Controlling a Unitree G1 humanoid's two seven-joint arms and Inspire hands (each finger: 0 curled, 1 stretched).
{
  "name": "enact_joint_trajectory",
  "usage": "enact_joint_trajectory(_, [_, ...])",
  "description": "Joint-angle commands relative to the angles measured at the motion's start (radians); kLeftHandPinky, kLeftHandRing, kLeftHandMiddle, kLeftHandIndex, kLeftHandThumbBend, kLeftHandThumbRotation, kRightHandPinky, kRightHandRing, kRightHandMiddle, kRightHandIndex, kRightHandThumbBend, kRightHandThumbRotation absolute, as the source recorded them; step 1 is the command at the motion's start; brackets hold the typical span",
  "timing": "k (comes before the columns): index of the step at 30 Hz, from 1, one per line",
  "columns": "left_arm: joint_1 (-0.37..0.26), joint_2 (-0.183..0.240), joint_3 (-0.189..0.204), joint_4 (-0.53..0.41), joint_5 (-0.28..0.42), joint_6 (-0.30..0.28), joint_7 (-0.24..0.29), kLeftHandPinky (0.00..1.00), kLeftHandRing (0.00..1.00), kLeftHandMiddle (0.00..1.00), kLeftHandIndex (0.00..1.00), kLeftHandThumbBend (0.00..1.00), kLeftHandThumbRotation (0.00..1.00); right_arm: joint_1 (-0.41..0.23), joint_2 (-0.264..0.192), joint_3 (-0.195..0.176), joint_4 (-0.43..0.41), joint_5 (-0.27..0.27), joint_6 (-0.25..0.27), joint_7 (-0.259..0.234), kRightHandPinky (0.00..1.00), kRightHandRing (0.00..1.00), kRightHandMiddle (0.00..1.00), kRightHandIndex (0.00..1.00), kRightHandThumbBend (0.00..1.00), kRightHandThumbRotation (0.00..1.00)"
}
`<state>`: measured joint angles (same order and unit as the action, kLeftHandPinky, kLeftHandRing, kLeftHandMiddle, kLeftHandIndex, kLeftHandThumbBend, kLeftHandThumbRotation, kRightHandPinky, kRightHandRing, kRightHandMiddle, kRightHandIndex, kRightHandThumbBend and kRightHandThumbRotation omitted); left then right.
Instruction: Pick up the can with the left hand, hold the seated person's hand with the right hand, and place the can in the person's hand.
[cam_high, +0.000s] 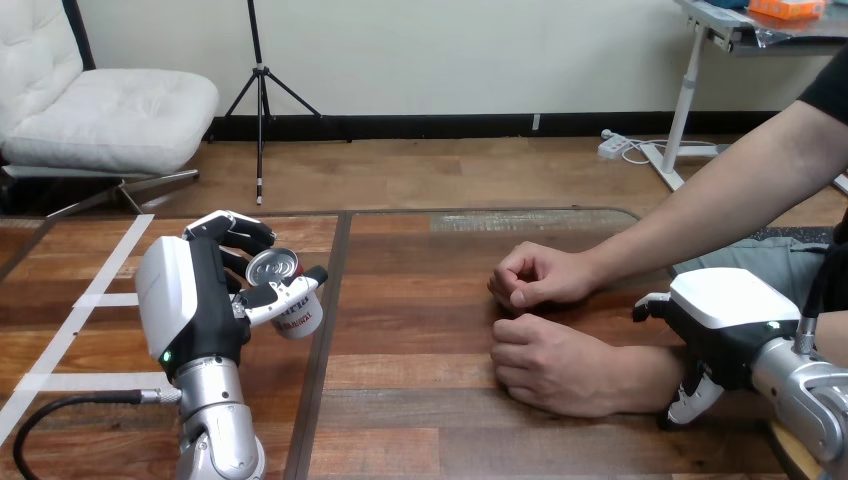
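While the fingers (245, 236) and thumb of the left hand (190, 300) are curled round the can (297, 318), they hold it above the left part of the table (430, 420), tilted, its silver top facing up and towards the near side. At the right, the right hand (715, 330) lies over the person's forearm (650, 372), one of its fingers at the far edge of the arm and its thumb (690, 402) bent down at the near edge, not yet clasping it. The person's near hand (550, 365) rests on the table, loosely curled. The person's far hand (535, 275) lies just beyond it as a fist. The can is well apart from both.
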<state>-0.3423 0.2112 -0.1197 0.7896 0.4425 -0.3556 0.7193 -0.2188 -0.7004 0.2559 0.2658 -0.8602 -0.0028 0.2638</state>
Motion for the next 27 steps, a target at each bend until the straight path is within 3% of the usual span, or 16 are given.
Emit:
enact_joint_trajectory(1, [-0.043, 0.011, 0.016, -0.075, 0.002, -0.007, 0.0, 0.33, 0.38, 0.44, 0.45, 0.74, 0.0, -0.012, 0.033, 0.028, 0.069, 0.017, 0.008, -0.011, 0.77, 0.83, 0.84, 0.82, 0.83, 0.06])
enact_joint_trajectory(15, [-0.042, 0.009, 0.019, -0.082, 0.005, -0.015, -0.007, 0.32, 0.37, 0.43, 0.44, 0.75, 0.0, -0.036, 0.045, 0.053, 0.144, 0.025, 0.015, -0.03, 0.69, 0.8, 0.82, 0.79, 0.83, 0.1])
enact_joint_trajectory(27, [-0.041, 0.01, 0.027, -0.086, 0.005, -0.015, -0.016, 0.33, 0.38, 0.44, 0.44, 0.74, 0.0, -0.037, 0.036, 0.064, 0.143, 0.04, 0.003, -0.03, 0.59, 0.72, 0.76, 0.75, 0.81, 0.11])
